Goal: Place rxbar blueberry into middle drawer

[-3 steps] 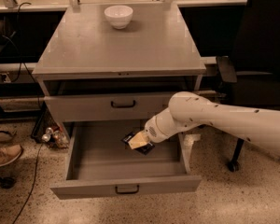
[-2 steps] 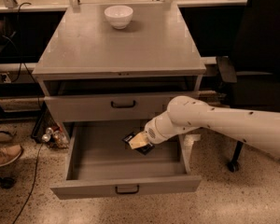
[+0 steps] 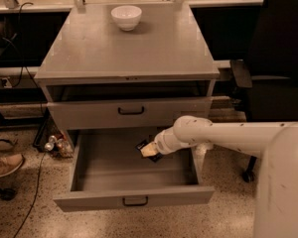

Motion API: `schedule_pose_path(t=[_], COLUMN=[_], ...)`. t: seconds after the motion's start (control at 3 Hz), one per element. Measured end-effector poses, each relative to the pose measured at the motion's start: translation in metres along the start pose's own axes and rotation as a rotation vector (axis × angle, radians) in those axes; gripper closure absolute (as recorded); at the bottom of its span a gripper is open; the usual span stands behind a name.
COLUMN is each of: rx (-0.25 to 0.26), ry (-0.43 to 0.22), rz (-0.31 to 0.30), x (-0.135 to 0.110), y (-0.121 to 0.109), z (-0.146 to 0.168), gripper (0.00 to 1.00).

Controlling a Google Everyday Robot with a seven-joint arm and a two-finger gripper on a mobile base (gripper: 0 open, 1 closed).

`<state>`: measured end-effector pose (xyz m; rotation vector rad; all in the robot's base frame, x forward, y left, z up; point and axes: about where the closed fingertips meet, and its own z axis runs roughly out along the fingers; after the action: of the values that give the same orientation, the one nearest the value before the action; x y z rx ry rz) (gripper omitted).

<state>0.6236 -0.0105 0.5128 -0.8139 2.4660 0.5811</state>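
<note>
camera view shows the rxbar blueberry [image 3: 142,145], a small flat bar in a dark navy-black wrapper, tilted at the tip of the gripper [image 3: 149,150], inside the right rear part of the open middle drawer [image 3: 89,198], a wide grey metal tray with a small dark bar handle; the gripper looks closed on the bar, which seems not yet laid on the drawer floor; against a second ago the gripper has moved lower, the white arm [image 3: 228,133] changing its pose; so the carry looks done and only the release remains; the closed grey upper drawer front [image 3: 89,114], the grey counter [image 3: 129,48] and the round white bowl [image 3: 126,17] lie well apart from it.
</note>
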Motion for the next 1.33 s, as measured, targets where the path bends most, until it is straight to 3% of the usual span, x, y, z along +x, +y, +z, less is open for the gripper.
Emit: schedule_pose_path(t=[0.33, 0.67, 1.33], rx=[0.009, 0.012, 0.003], ry=[-0.028, -0.020, -0.002], rz=[0.010, 0.034, 0.060], x=[0.003, 0.015, 0.029], y=[-0.022, -0.037, -0.047], z=[0.036, 0.072, 0.094], gripper=[0.82, 0.50, 0.04])
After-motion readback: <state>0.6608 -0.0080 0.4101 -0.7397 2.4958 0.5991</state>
